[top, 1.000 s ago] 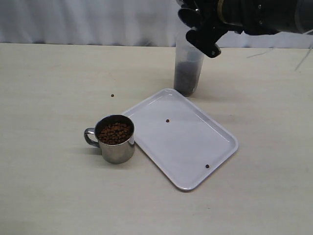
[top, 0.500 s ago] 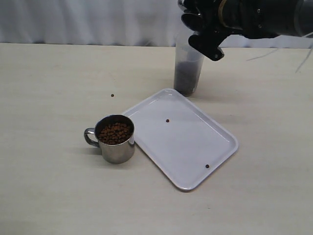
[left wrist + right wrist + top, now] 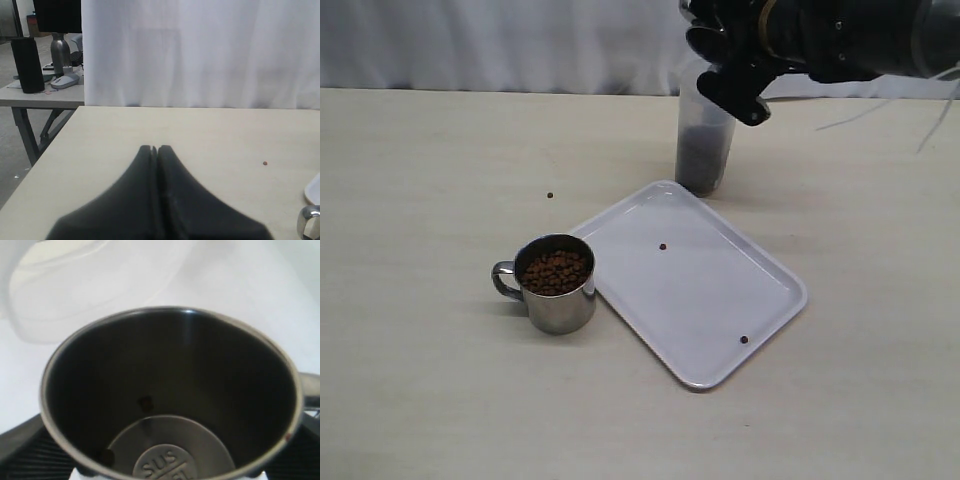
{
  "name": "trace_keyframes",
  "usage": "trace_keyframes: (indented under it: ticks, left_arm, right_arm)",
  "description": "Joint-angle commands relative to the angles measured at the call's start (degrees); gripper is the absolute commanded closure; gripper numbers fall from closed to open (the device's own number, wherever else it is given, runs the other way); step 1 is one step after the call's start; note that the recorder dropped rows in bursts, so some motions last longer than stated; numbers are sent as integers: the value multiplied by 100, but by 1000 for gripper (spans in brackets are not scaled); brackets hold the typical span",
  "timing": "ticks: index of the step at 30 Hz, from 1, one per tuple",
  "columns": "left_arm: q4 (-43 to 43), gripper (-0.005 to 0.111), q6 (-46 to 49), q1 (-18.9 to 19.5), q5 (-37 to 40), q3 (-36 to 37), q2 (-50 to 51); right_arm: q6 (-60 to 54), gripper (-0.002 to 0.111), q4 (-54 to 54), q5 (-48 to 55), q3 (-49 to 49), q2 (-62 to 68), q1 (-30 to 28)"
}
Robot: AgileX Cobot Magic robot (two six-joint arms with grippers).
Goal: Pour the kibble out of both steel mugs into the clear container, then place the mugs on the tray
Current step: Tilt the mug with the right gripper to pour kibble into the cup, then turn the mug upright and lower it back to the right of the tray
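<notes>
Steel mugs, two: the held mug [image 3: 170, 365], stamped "SUS", sits clamped in the right pincer [image 3: 732, 75] above the one clear container [image 3: 703, 150]. The full mug [image 3: 557, 300] of kibble [image 3: 556, 270] stands just beside the one tray [image 3: 720, 300] on the tabletop [image 3: 420, 380]. Left pincer [image 3: 155, 150] is closed.

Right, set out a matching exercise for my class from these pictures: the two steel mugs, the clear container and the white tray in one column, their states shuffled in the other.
Things
1. short shiny steel mug standing on the table
2. lifted steel mug
3. tall clear plastic container
4. flat white rectangular tray

States
A. nearly empty inside
B. two loose pellets lying on it
C. filled with brown kibble
D. dark kibble in its lower part

Pairs: 1-C, 2-A, 3-D, 4-B
</notes>
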Motion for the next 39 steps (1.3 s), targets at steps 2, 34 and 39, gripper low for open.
trace_keyframes:
  ticks: [2, 34, 39]
  left_arm:
    - [-27, 107, -8, -31, -43, 16, -14]
    - [-27, 107, -8, -31, -43, 16, -14]
    - [-27, 107, -8, -31, -43, 16, -14]
  right_arm:
    - [925, 104, -2, 370, -10, -93, -49]
    - [7972, 104, 1501, -7176, 2766, -1154, -3539]
    - [6984, 104, 1756, -7095, 3387, -520, -3687]
